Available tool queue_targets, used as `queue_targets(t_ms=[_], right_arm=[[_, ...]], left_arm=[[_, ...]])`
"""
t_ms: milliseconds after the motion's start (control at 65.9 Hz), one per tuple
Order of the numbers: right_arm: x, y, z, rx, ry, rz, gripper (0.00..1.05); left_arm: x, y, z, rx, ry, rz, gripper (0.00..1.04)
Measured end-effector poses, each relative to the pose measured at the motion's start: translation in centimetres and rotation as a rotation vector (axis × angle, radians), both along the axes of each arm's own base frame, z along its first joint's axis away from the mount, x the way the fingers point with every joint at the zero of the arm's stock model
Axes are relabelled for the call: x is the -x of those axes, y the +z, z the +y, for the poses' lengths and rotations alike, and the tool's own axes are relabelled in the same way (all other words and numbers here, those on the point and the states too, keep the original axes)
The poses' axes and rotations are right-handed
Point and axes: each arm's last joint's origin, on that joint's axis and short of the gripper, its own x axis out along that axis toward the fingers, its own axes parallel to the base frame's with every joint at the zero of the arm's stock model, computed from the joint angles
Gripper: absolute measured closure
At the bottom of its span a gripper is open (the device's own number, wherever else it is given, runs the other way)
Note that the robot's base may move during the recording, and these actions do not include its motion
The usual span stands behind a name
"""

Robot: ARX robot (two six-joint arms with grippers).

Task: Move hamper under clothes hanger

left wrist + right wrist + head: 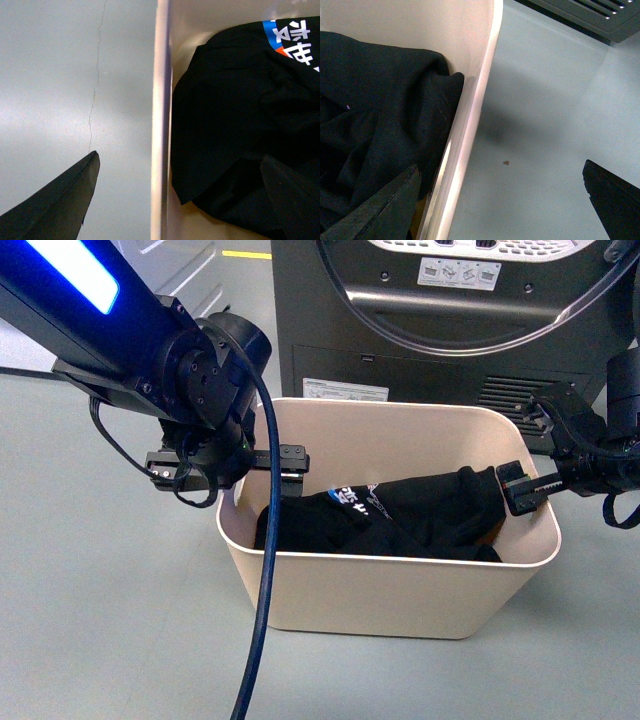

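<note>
Left tool (228, 462), right tool (535, 450) straddle hamper (390, 595) holding garment (420, 512).

The hamper (390, 590) sits on the floor (100, 590) right in front of me, with a garment (400, 515) heaped inside it and a machine (450, 330) just behind it. My left gripper (228, 462) straddles its left wall, 1 finger inside and 1 outside; my right gripper (540, 452) straddles the right wall likewise.

Cream hamper (390, 592) upright on floor, black garment (400, 515) inside
</note>
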Motion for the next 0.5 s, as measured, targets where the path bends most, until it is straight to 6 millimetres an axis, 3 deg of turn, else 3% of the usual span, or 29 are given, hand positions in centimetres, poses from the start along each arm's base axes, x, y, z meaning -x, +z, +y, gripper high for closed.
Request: queue_targets(t_ms=[501], right_arm=[[-0.4, -1.0, 0.5, 0.011, 0.004, 0.030, 0.07]], left_arm=[[0.0, -1.6, 0.0, -0.017, -0.011, 0.038, 0.07]])
